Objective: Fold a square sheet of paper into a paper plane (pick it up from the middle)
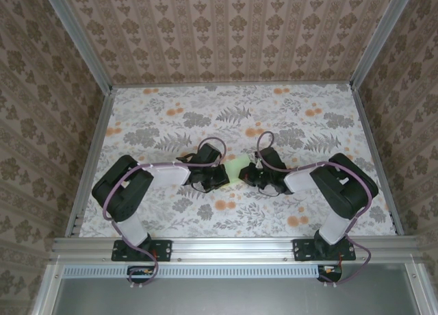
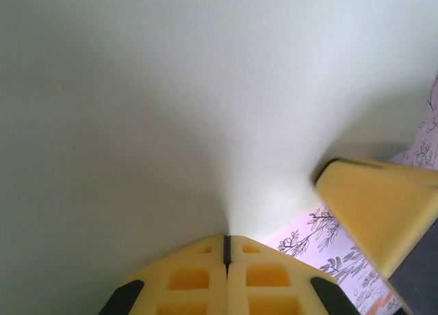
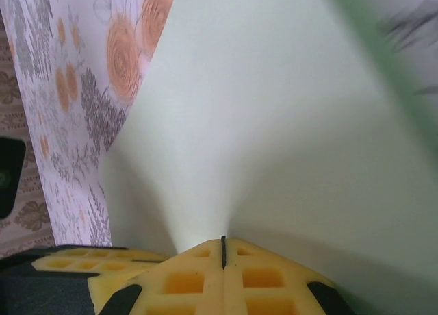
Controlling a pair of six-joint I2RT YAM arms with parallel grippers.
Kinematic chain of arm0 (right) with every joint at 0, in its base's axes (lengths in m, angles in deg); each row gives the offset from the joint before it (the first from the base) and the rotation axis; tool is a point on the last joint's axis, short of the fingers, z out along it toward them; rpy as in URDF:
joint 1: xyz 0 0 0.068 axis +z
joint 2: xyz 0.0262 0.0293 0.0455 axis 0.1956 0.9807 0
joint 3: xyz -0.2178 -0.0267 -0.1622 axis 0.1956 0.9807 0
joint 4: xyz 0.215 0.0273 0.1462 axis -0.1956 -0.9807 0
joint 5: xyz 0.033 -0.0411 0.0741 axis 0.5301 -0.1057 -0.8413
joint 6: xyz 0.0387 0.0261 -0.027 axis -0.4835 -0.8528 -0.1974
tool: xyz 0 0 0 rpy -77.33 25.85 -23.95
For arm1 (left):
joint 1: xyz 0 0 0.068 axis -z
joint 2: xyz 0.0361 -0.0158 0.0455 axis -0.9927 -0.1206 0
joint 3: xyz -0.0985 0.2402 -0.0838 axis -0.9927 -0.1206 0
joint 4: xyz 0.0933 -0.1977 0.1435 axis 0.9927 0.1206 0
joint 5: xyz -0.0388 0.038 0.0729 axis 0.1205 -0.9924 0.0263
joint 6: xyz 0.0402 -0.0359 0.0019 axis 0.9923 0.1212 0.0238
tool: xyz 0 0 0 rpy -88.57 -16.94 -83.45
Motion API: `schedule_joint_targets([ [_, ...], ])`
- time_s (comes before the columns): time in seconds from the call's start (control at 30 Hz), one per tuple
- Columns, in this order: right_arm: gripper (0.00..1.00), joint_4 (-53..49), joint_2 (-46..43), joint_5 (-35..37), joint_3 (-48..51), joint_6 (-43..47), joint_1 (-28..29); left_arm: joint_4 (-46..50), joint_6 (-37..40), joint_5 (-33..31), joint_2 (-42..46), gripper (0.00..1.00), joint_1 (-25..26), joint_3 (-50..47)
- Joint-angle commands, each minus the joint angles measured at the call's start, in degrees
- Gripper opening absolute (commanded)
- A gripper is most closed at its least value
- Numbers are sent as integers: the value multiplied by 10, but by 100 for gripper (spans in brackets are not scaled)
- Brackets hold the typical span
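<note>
The pale green square sheet of paper (image 1: 239, 166) is lifted between the two grippers at the middle of the table. My left gripper (image 1: 228, 175) comes in from the left and my right gripper (image 1: 248, 175) from the right, tips almost meeting. In the left wrist view the sheet (image 2: 171, 109) spreads out from the closed yellow jaws of the left gripper (image 2: 227, 244), which pinch its edge. In the right wrist view the sheet (image 3: 274, 123) fans out the same way from the shut right gripper (image 3: 223, 245). How far the paper is folded is hidden by the grippers.
The floral tablecloth (image 1: 205, 116) covers the table, fenced by aluminium rails (image 1: 92, 150) and patterned walls. One finger of the right gripper (image 2: 383, 205) shows close by in the left wrist view, and a finger of the left gripper (image 3: 75, 261) in the right wrist view.
</note>
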Motion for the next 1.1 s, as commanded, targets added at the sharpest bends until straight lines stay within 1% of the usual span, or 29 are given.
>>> schedule_joint_targets([
  [0.0, 0, -61, 5, 68, 33, 45, -58, 73, -5, -9, -11, 0, -10, -20],
  [0.17, 0, -99, -26, 72, 30, 64, -108, 72, -1, -8, -10, 0, -11, -19],
  [0.33, 0, -141, -77, 74, 11, 82, -111, 75, 9, -8, -11, 0, -12, -13],
  [0.4, 0, -144, -98, 64, 12, 84, -111, 80, 25, -7, -13, 0, -13, -6],
  [0.47, 0, -137, -120, 46, 16, 83, -107, 88, 57, -6, -16, 0, -17, 7],
  [0.6, 0, -131, -145, 29, 15, 82, -78, 112, 150, -12, -17, 0, -32, 36],
  [0.67, 0, -129, -142, 39, 9, 71, -52, 128, 208, -17, -20, 0, -40, 53],
  [0.73, 0, -121, -124, 47, 0, 57, -23, 146, 241, -23, -27, 0, -46, 68],
  [0.87, 0, -85, -61, 57, -27, 17, 28, 138, 242, -8, -35, 0, -50, 65],
  [0.93, 0, -59, -31, 57, -40, -1, 45, 128, 233, -1, -36, 0, -50, 58],
  [1.07, 0, -56, 5, 62, -71, -17, 64, 128, 223, 0, -42, 0, -50, 56],
])
